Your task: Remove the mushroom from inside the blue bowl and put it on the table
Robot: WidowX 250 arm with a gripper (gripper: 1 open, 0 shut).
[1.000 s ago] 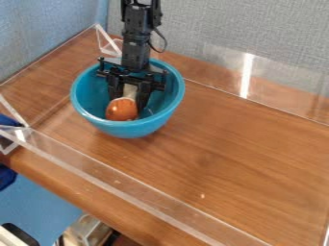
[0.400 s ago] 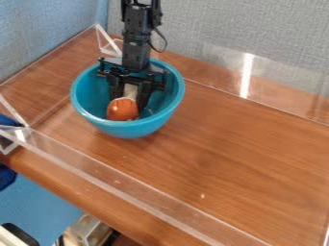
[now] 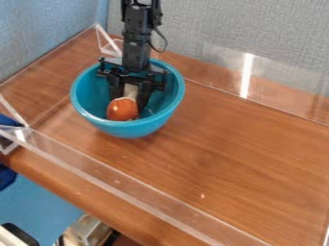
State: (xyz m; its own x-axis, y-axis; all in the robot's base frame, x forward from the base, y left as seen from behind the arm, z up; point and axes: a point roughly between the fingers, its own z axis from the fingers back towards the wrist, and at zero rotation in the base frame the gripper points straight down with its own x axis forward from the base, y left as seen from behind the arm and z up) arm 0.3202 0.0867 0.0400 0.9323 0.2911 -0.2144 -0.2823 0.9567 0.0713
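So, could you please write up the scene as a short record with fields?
mushroom: inside the bowl, cap toward the camera
bowl: blue, round, upright on the table
bowl position: toward the back left of the table in view
gripper: reaching down into the bowl, shut
table: brown wood, clear low walls
task: mushroom not yet out

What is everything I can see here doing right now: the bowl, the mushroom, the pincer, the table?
Blue bowl: upright, on the table.
Mushroom: inside the bowl, its stem at the pincer, reddish cap towards the camera.
Pincer: lowered into the bowl, closed.
Table: bordered by clear walls.
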